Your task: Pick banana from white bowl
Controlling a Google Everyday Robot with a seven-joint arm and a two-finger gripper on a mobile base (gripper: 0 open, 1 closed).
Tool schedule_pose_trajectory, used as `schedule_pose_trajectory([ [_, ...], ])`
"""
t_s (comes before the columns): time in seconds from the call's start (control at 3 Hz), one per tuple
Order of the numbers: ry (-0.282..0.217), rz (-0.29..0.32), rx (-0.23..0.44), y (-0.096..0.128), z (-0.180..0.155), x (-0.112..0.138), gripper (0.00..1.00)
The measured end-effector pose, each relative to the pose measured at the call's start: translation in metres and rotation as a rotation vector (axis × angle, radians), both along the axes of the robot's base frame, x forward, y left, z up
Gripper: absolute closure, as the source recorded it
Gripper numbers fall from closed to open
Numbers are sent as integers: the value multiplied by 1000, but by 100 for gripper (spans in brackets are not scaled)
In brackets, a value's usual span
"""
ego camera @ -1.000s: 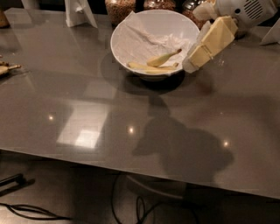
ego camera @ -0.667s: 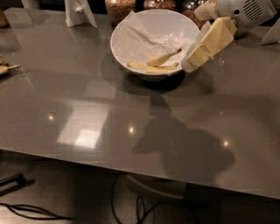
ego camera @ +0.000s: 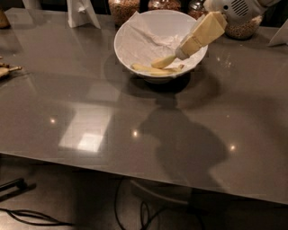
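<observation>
The white bowl stands at the back middle of the grey table. In it a small plump pale yellow-green banana lies slanted near the bottom. A longer, flatter pale banana lies just in front of it. A crumpled white paper lines the bowl's far side. My gripper, cream-coloured, reaches over the bowl from the upper right. Its tip is above the bowl, in view near the plump banana's upper right end. I cannot tell whether it holds the banana.
Glass jars of grain stand behind the bowl and at the back right. A white stand is at the back left. A small yellowish object lies at the left edge. Cables lie on the floor under the table's front edge.
My gripper has moved left over the bowl, from the right rim towards the plump banana. The bowl and the bananas have stayed put.
</observation>
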State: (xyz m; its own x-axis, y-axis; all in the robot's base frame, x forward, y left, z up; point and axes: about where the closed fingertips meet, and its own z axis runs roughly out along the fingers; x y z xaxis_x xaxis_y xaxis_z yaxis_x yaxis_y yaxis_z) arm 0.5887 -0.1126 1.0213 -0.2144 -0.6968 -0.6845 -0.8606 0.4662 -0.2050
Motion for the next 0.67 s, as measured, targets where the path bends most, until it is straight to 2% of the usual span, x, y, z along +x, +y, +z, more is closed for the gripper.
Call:
schedule_pose_trajectory([
  [0.33, -2, -39, 3, 0, -4, 24, 0],
  [0.67, 42, -45, 10, 5, -22, 50, 17],
])
